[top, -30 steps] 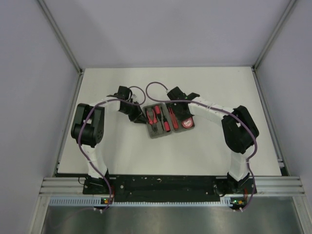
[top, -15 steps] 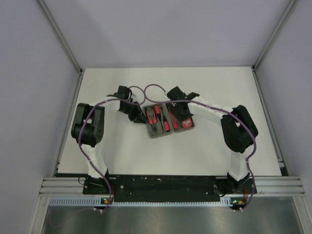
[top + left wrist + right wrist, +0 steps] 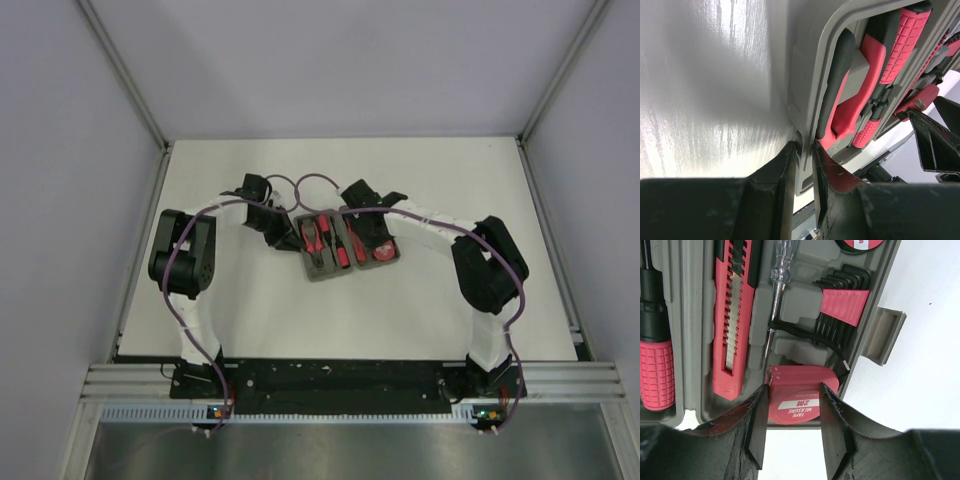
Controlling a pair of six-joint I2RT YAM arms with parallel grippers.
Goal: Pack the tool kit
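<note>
Evidently the tape measure (image 3: 799,407) is going into its pocket at the right end of the case (image 3: 815,55), which is lying open near the middle of the worktop (image 3: 300,310). The right pincer (image 3: 793,390) is grasping the tape measure by its sides, and the left pincer (image 3: 804,155) is clenching the case's left rim, pinning it down.

Pressing straight down should be working best here. The left clamp ought to be holding firm so the tray is not sliding. Letting go looks wise only once the tape is sitting flush with the moulding.

The right fingers (image 3: 757,425) are covering the tape's lower edges, so I cannot tell how deep it is sitting. From above, only the right wrist is masking part of the case. No lid is showing clearly in any view.
</note>
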